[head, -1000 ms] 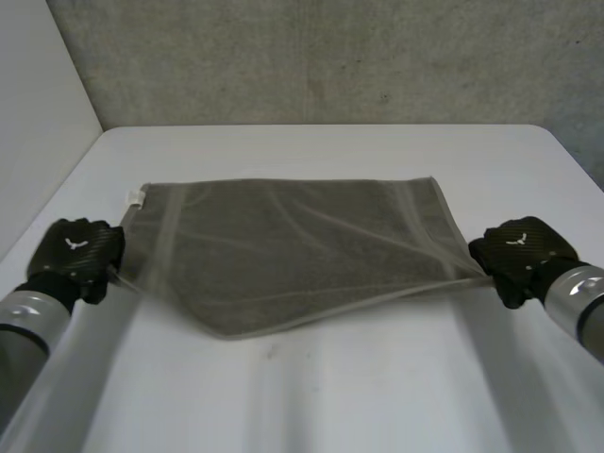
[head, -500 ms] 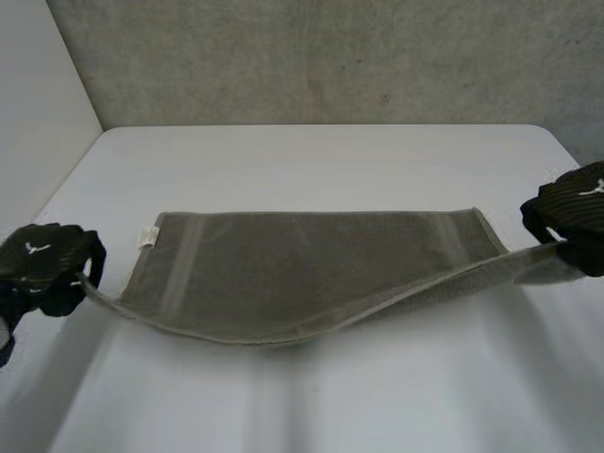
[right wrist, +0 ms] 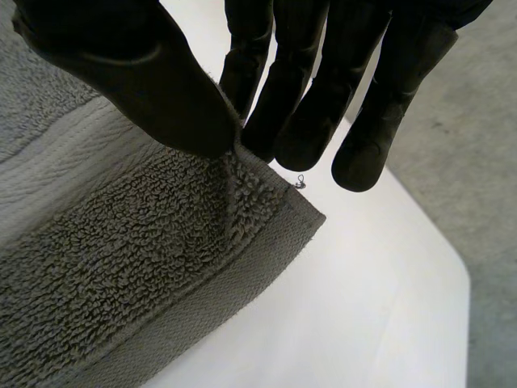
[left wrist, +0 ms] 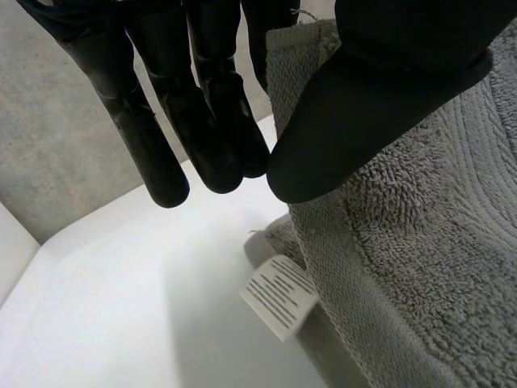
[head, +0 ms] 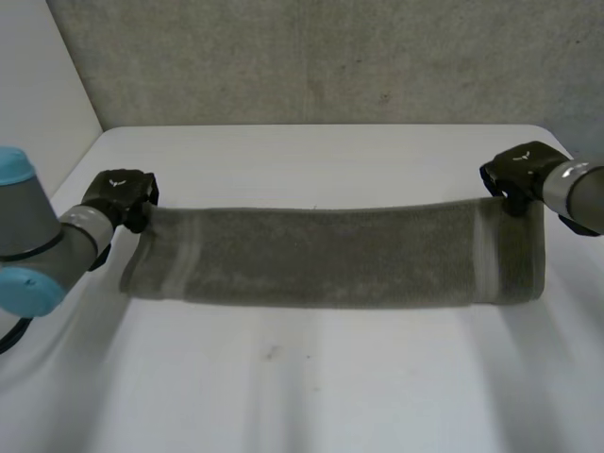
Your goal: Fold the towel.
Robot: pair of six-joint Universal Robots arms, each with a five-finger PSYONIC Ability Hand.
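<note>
The left hand [head: 121,193] pinches the grey towel [head: 330,255] at its far left corner, thumb pressed against straight fingers [left wrist: 218,121], with a white label [left wrist: 279,295] just beyond the fingertips. The towel stretches as a long narrow band across the white table [head: 311,387], reaching from one hand to the other. The right hand [head: 517,170] pinches the far right corner between thumb and fingers.

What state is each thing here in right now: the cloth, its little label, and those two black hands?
Towel: doubled over into a long band across the table.
Left hand: shut, pinching one far corner of the towel.
Right hand: shut, pinching the other far corner.
Tag: sticking out from the towel's edge beyond the left hand's fingertips.
</note>
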